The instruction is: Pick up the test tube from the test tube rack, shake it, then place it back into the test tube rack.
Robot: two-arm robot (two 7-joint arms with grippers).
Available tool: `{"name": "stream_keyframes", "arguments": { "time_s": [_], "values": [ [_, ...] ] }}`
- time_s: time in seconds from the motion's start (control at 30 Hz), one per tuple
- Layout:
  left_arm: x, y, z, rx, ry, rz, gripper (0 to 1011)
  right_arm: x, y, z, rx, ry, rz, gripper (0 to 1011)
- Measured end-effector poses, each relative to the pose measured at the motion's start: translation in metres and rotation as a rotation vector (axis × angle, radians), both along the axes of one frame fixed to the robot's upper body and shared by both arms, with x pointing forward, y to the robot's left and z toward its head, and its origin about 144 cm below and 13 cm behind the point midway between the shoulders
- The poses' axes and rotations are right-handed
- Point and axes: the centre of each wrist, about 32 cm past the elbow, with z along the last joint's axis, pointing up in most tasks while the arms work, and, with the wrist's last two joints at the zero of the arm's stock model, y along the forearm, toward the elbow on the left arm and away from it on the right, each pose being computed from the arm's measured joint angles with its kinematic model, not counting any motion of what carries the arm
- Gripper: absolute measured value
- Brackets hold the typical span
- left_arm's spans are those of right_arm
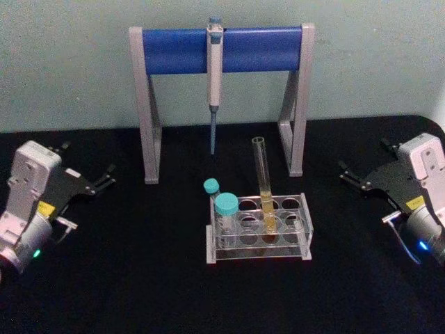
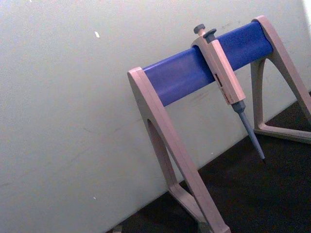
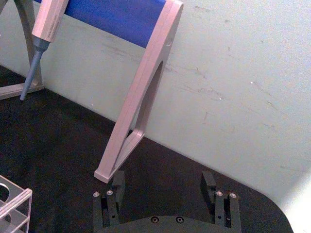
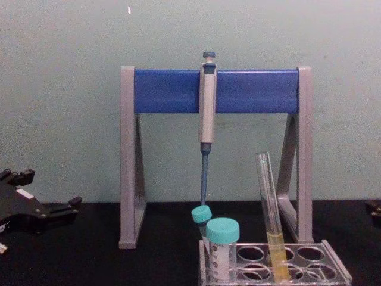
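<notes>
You had the test tube standing in the test tube rack, in a hole of the middle column, its yellow liquid low in the glass; the rack sat about midway between the left and right edges of the black tabletop, with two teal-capped tubes in its left column. The head view gave you the rack's hole layout from above; the chest view gave you the test tube side-on, its open top leaning a little to the left above the rack. Toward the back edge stood the grey-and-blue pipette stand with a pipette hanging from its bar. Your left gripper waited near the left edge, well apart from the rack; the chest view showed its prongs spread, while its own wrist view looked onto the stand and the wall. Your right gripper sat near the right edge; its wrist view showed its two fingers parted with nothing between them, and a corner of the rack.
</notes>
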Motion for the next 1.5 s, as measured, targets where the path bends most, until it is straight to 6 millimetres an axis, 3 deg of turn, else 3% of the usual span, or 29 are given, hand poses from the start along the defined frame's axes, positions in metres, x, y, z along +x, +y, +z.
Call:
{"name": "stream_keyframes", "arguments": {
  "time_s": [1.5],
  "values": [
    [0.0, 0.0, 0.0, 0.0, 0.0, 0.0, 1002, -0.0003, -0.0011, 0.0011, 0.006, -0.003, -0.001, 1000]
  ]
}}
